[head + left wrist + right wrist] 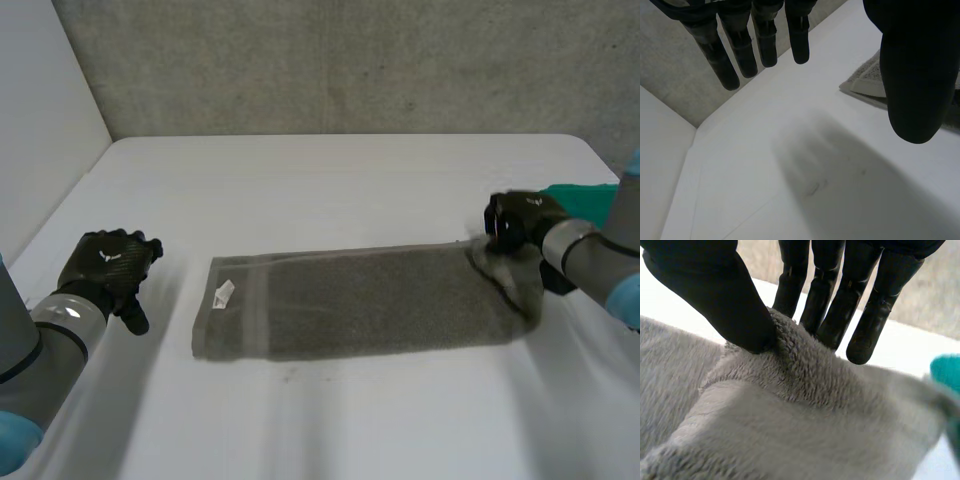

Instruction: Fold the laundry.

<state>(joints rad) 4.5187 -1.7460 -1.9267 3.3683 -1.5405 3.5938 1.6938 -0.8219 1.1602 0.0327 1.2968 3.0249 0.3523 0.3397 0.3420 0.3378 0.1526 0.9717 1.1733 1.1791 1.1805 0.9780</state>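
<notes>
Pinching one end of the grey towel [370,300] in the right hand [515,222], likely to fold it across (left hand [108,262] slack, empty, off the cloth)

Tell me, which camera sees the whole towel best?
The head view: the whole towel lies along the table, one end pinched up by the right robot hand. The right wrist view shows that fuzzy end close up; the left wrist view shows a corner beside the left robot hand.
</notes>
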